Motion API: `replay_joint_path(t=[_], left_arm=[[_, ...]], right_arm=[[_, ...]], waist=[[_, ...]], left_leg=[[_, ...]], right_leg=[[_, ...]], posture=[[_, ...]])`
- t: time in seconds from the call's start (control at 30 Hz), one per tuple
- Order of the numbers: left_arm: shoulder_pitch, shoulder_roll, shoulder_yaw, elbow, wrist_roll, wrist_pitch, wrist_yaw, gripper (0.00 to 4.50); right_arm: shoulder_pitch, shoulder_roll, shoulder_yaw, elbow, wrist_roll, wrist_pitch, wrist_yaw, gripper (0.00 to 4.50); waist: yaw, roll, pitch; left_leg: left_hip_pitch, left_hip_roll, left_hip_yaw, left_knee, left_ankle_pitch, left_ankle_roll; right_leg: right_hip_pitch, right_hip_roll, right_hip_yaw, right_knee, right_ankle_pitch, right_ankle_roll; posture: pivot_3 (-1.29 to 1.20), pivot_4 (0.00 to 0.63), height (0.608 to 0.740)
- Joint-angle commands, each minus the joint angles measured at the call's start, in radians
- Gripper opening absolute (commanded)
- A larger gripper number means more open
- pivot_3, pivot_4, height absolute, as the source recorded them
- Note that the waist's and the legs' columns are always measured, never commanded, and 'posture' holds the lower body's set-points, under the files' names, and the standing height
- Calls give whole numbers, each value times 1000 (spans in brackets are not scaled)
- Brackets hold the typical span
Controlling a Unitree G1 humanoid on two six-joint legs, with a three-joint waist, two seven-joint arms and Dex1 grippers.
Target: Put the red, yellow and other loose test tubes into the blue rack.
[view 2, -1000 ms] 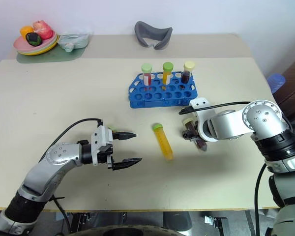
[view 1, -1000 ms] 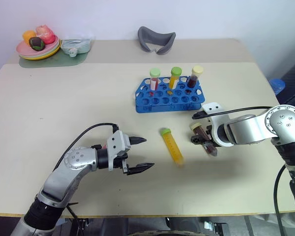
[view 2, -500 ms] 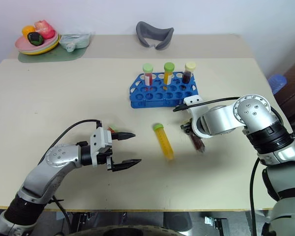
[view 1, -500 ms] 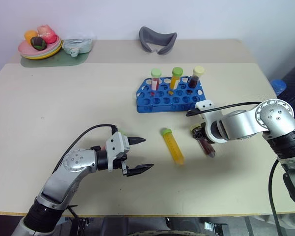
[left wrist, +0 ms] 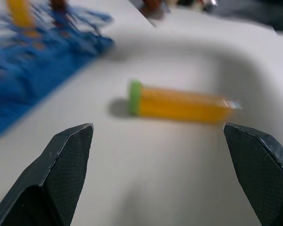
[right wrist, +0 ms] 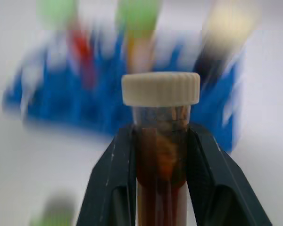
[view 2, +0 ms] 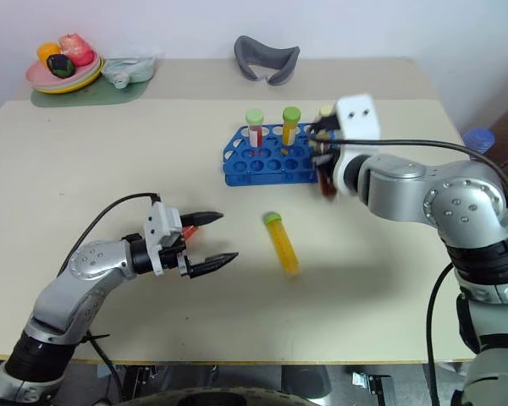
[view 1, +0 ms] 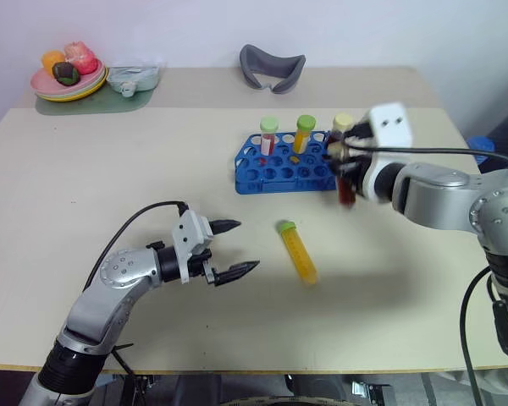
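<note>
- A dark brown test tube with a cream cap (right wrist: 160,136) is clamped between the jaws of the right gripper (view 1: 349,169), which is held above the bench (view 1: 110,186) at the right end of the blue rack (view 1: 289,167).
- The held tube is seen upright between the two black fingers (right wrist: 112,179) in the right wrist view, with the rack blurred behind it.
- The blue rack stands right of the bench's middle, toward the far edge; three tubes stand in its back row: a red tube with a green cap (view 1: 267,135), a yellow tube with a green cap (view 1: 302,133) and a dark tube with a cream cap (view 1: 340,127), partly hidden by the right gripper.
- A loose yellow test tube with a green cap (view 1: 296,250) lies flat on the bench, between the rack and the near edge, its cap pointing toward the rack.
- The left gripper (view 1: 233,249) is held low over the bench near the near edge, its jaws spread wide apart and pointed at the yellow tube, nothing between them.
- A plate of fruit on a green mat (view 1: 68,80) sits at the far left corner, and a grey curved object (view 1: 272,66) rests near the far edge.
</note>
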Motion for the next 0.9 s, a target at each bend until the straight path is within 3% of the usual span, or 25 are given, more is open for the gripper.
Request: replay_joint_path(t=[0.03,0.17,0.3,0.57,0.9], left_arm=[[-47,-35,21,29,6,-24,38,4500],[-107,-77,7,83,44,-59,69,4500],[-155,-112,13,86,24,-36,88,4500],[-175,-90,18,15,2,50,103,4500],[-179,-71,35,-33,-35,129,122,4500]], right_arm=[[57,66,16,-60,-335,-205,99,787],[137,247,48,37,-660,-452,130,787],[173,377,45,174,-856,-638,214,787],[175,529,-31,379,-998,-807,342,787],[145,623,-120,535,-1073,-893,423,787]], waist=[[-1,0,0],[-7,0,0],[-7,0,0],[-7,1,0],[-8,1,0]], left_leg=[[0,0,0,0,0,0],[1,0,0,0,0,0],[1,0,1,0,1,-2],[1,0,1,-1,2,-3],[2,0,0,-1,2,-4]], right_leg=[[0,0,0,0,0,0],[0,0,0,1,0,0],[-1,0,1,2,0,0],[0,0,0,3,0,0],[0,0,1,4,0,0]], posture=[[0,150,740],[0,150,740],[0,150,740],[0,150,740],[0,150,740]])
